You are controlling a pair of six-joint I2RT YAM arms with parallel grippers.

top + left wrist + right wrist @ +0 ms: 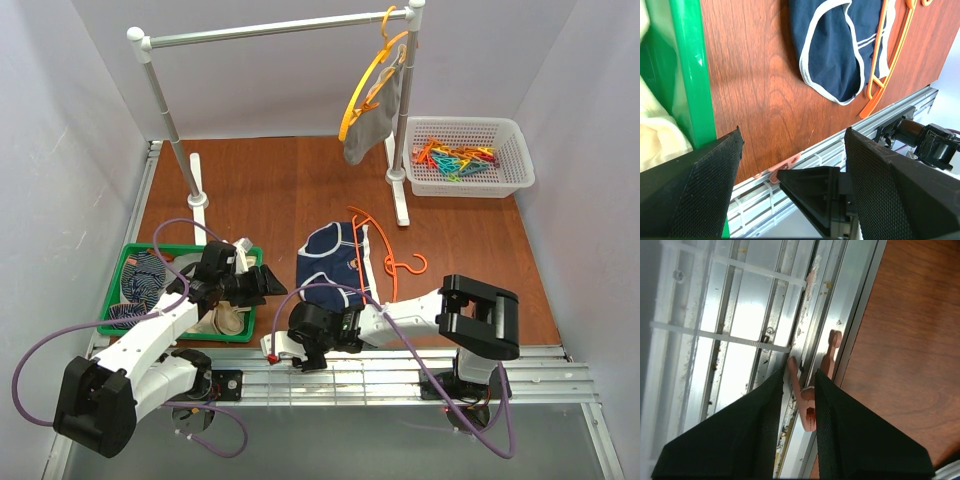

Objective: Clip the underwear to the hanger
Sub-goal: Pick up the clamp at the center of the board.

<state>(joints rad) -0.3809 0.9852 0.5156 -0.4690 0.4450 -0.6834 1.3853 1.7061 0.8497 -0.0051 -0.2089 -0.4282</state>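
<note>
The right end effector (799,372) is closed on a salmon clip (807,407) in the rail (400,370) at the near edge of the bench (270,190), with the underwear (335,262) and hanger (388,265) lying just beyond it, lengthwise away from the bases (the open left end effector (792,135) hovers beside them).

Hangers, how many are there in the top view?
2. The red-orange hanger lies on the table against the navy underwear; the yellow-orange hanger hangs on the rail, carrying grey underwear.
</note>
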